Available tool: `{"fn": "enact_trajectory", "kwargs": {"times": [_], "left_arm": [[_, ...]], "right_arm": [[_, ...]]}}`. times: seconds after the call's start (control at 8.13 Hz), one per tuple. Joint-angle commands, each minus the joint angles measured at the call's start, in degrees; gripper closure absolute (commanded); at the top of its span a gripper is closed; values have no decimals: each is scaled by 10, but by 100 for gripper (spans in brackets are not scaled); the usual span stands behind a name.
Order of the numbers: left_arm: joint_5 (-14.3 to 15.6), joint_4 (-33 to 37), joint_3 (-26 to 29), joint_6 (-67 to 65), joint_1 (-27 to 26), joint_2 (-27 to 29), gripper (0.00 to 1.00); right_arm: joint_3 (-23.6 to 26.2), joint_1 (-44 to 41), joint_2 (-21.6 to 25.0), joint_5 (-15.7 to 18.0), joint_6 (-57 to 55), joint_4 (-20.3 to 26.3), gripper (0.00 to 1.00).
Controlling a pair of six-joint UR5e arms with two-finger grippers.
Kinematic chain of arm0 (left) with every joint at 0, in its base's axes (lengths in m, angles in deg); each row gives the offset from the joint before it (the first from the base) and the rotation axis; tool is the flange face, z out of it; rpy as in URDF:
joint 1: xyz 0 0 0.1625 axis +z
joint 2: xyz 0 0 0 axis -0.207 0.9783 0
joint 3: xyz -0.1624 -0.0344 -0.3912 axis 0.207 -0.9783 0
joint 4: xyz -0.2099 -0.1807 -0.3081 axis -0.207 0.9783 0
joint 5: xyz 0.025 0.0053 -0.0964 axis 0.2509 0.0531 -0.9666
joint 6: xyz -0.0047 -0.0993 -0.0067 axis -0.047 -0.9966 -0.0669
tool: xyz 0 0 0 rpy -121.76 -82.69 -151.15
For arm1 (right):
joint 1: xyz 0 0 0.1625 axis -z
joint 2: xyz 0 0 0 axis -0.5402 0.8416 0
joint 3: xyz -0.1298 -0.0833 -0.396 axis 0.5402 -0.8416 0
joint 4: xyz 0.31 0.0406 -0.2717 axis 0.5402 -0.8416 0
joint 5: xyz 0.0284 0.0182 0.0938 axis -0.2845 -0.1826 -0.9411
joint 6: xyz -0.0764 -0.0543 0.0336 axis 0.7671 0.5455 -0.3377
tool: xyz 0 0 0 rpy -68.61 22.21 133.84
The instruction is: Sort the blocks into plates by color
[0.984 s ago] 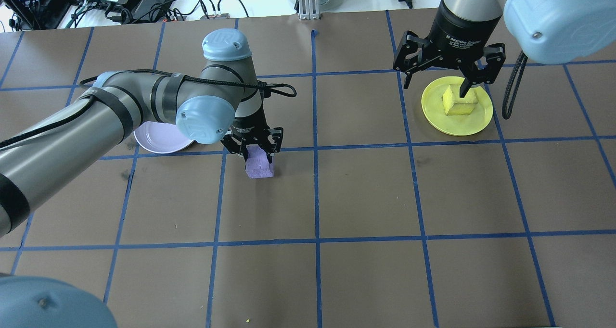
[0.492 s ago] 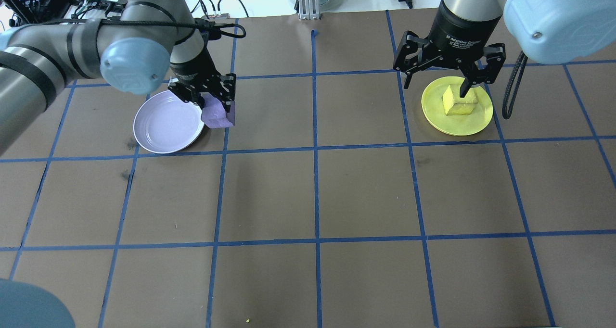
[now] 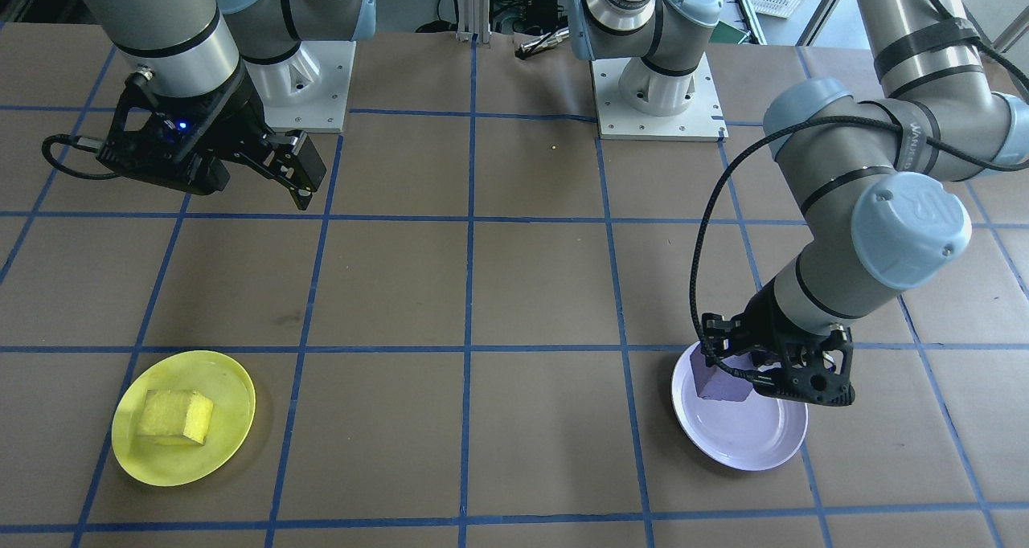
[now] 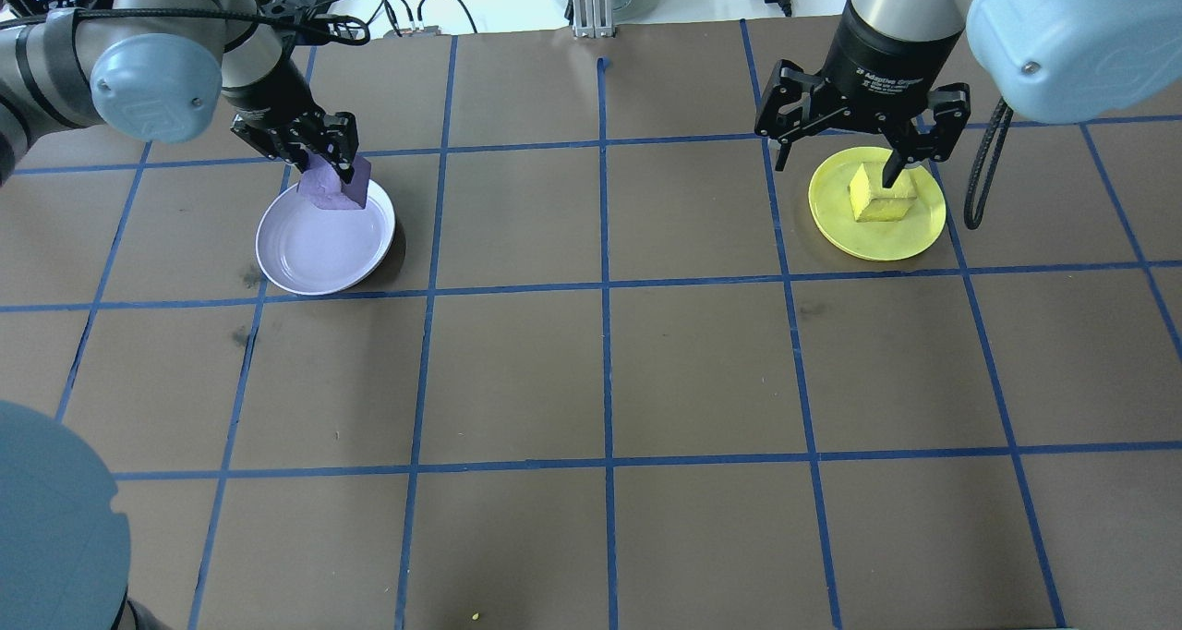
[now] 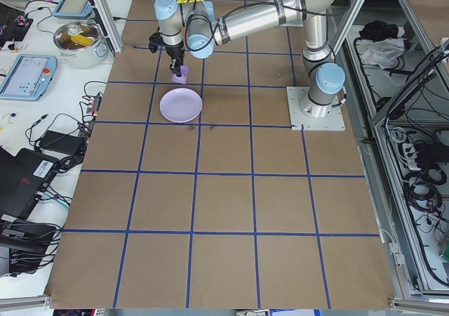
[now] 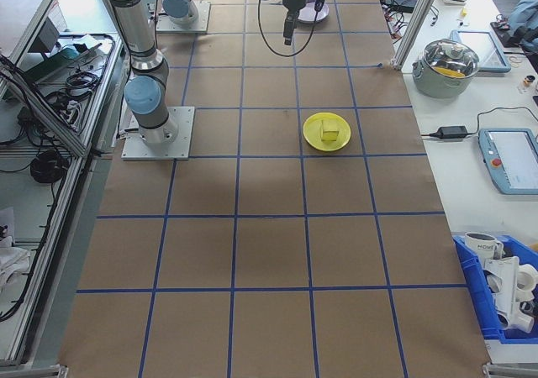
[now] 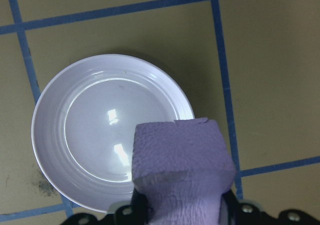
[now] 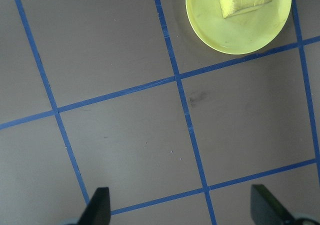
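The left gripper [image 4: 325, 163] is clamped on the purple block [image 4: 334, 185], which hangs below its fingers above the rim of the lavender plate [image 4: 319, 247], on the edge facing the middle of the table. In the left wrist view the block [image 7: 181, 171] fills the space between the two fingers and hides part of the plate [image 7: 90, 130] beneath. It is roughly cubic with no clear long axis; it sits tilted in the grip, one corner lowest in the overhead view. Its surface is rough, matte and foam-like, a darker violet than the glossy pale plate, which shows bright reflections. The right gripper [image 4: 854, 154] hangs with its fingers spread wide and nothing between them, above the table. The yellow block [image 3: 175, 416] lies on the yellow plate [image 3: 233, 395], clear of that gripper; it too is matte and coarse, with slightly uneven faces.
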Motion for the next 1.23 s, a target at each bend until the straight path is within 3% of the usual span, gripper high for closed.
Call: {"fn": "enact_trajectory", "kwargs": {"times": [0.0,0.25,0.37,0.49,0.74,1.11], "left_arm": [[1,-14,1,60,50,31,100],[3,-12,1,60,60,56,98],[3,-10,1,59,60,64,66],[3,-3,1,55,60,66,1],[30,32,2,46,60,51,0],[29,44,3,-1,39,3,0]], "right_arm": [[0,0,0,0,0,0,0],[1,-1,0,0,-1,0,0],[1,0,0,0,-1,0,0],[1,-1,1,1,-1,1,0],[2,-1,0,0,0,0,0],[2,0,0,1,0,-1,0]]}}
